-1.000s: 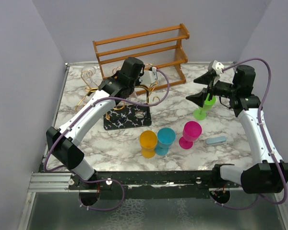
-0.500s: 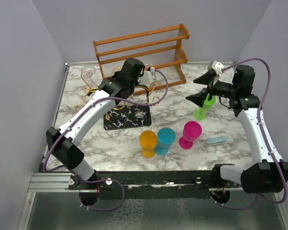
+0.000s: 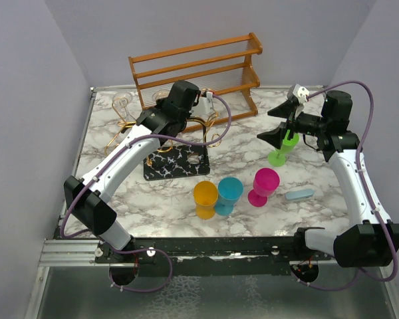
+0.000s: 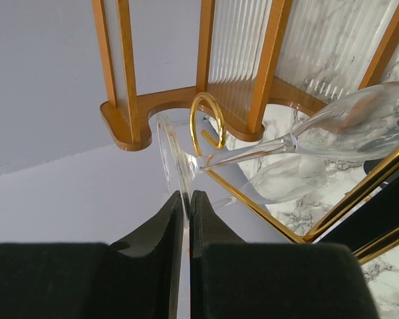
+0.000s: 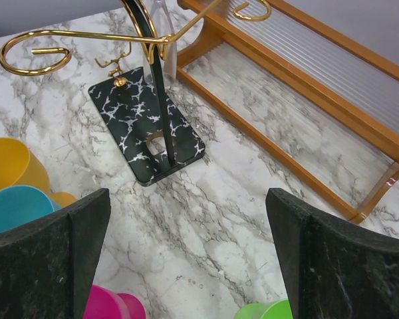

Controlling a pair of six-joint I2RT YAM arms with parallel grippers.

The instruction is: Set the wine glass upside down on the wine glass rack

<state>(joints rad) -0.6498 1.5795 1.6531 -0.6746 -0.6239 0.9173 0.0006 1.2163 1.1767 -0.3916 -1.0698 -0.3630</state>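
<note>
The left gripper (image 4: 185, 199) pinched the clear wine glass (image 4: 346, 126) by its foot's thin edge, stem tilted at a scroll of the wine glass rack (image 3: 179, 165). So slight a hold risked the glass twisting or slipping off the wire. The right gripper (image 5: 189, 252) hung wide open, empty, well apart.

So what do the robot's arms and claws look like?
Both the left arm and the right arm are smooth white tubes joined by chunky black joints. A thin purple cable loops along each one. The left claw and right claw each have two matte black fingers, wide at the bottom and narrower at the tip.
</note>
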